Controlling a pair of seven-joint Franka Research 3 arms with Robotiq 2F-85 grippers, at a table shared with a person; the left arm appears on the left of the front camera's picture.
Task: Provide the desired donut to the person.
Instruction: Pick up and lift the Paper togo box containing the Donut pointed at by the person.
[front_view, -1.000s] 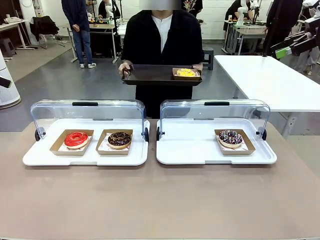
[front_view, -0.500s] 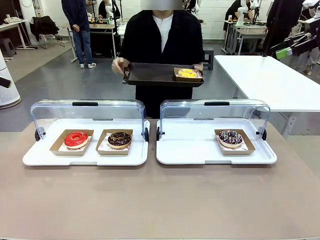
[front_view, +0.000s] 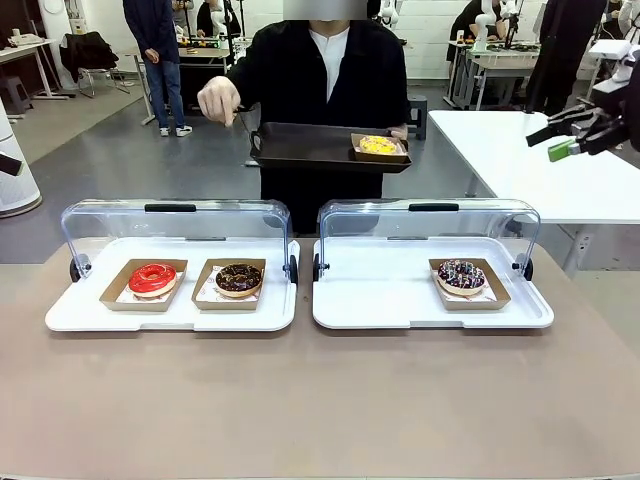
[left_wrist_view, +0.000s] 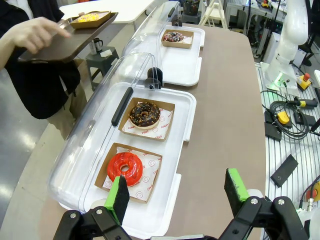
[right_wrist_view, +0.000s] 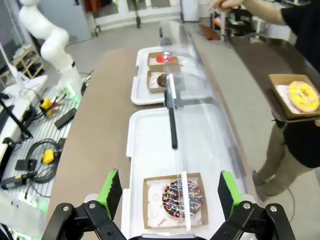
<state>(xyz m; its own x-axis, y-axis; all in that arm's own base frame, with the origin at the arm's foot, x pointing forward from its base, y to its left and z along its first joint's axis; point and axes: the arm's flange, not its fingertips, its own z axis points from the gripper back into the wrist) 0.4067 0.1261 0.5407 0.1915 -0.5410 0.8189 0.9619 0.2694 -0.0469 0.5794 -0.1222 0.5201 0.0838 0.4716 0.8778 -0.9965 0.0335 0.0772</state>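
Over the near rim of the left white tray (left_wrist_view: 189, 125), the left end effector (left_wrist_view: 177, 189) hangs spread wide with nothing in it. The red donut (left_wrist_view: 126, 169) is just past one finger and the chocolate donut (left_wrist_view: 145, 114) is next along. The right end effector (right_wrist_view: 168, 192) is spread and empty too, up above the sprinkled donut (right_wrist_view: 181, 198) in the other tray (right_wrist_view: 150, 145). Both clear lids (front_view: 170, 222) are flipped open. Across the tabletop (front_view: 320, 400), the person (front_view: 300, 80) holds a dark tray (front_view: 300, 145) with a yellow donut (front_view: 377, 145) on it, one hand (front_view: 218, 99) raised beside it.
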